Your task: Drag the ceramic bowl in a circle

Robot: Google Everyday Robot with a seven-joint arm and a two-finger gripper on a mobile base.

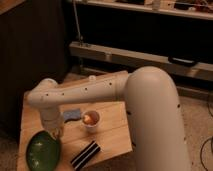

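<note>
The ceramic bowl (43, 151) is a wide, shallow, glossy green dish at the front left of the wooden table (112, 125). My white arm reaches in from the right and bends down at the left. My gripper (55, 132) hangs at the bowl's far right rim, well above it. Its tips are hard to make out against the bowl's edge.
A small white cup with orange contents (91, 119) stands right of the gripper. A blue sponge (72, 115) lies behind it. A black and white striped object (85, 154) lies at the front edge. Dark shelving (150, 45) stands behind the table.
</note>
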